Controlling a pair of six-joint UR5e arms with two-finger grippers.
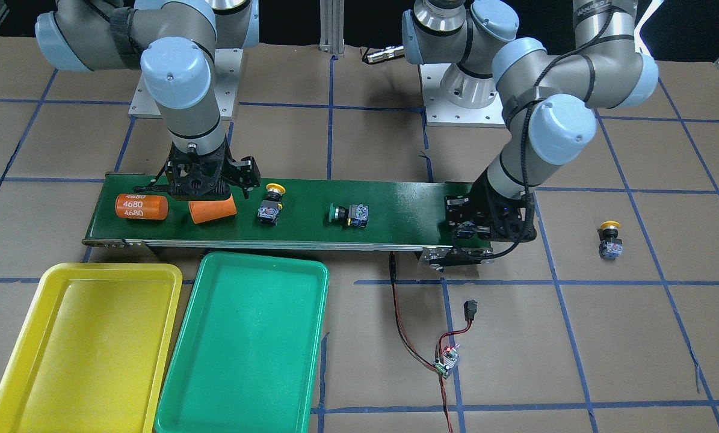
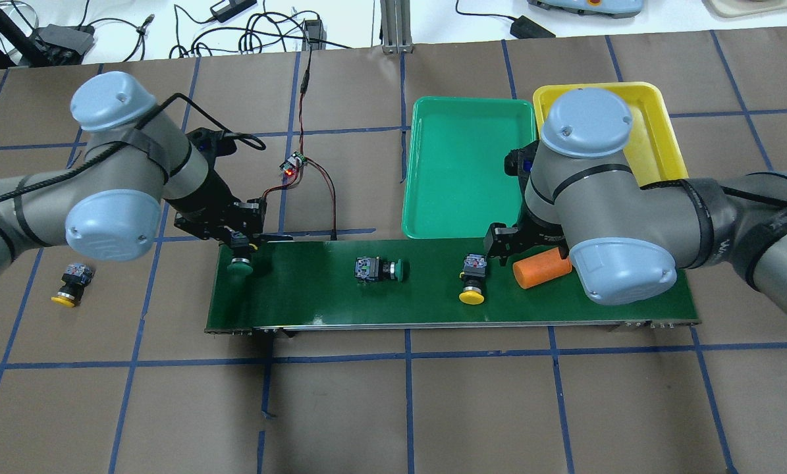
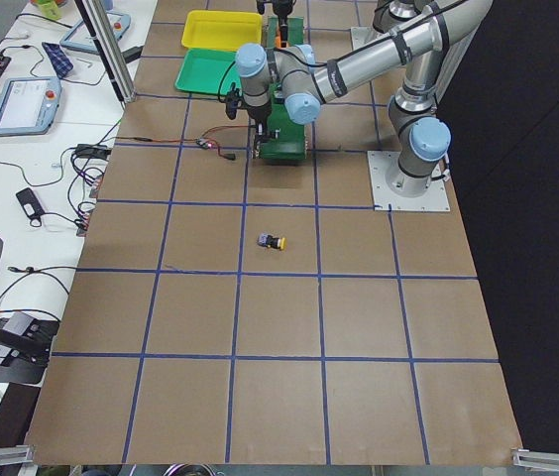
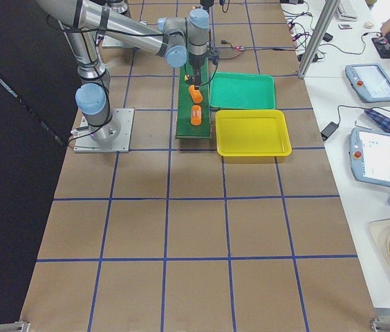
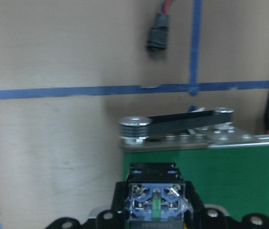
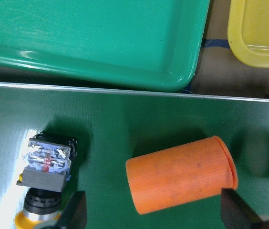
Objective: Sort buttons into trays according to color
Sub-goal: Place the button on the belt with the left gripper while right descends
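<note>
My left gripper (image 2: 238,253) is shut on a green button (image 2: 240,266) at the left end of the belt; the left wrist view shows its grey contact block (image 5: 156,201) between the fingers. A second green button (image 1: 350,215) and a yellow button (image 1: 271,204) lie on the belt. Another yellow button (image 1: 609,239) lies on the table off the belt's end. My right gripper (image 6: 156,210) is open, its fingers above an orange cylinder (image 6: 180,174). The green tray (image 1: 245,343) and yellow tray (image 1: 88,349) sit side by side with nothing in them.
The dark-green conveyor belt (image 1: 395,210) runs across the table. A second orange cylinder (image 1: 141,206), marked 4680, lies at its end. Red and black wires with a small circuit board (image 1: 446,361) lie on the table near the belt.
</note>
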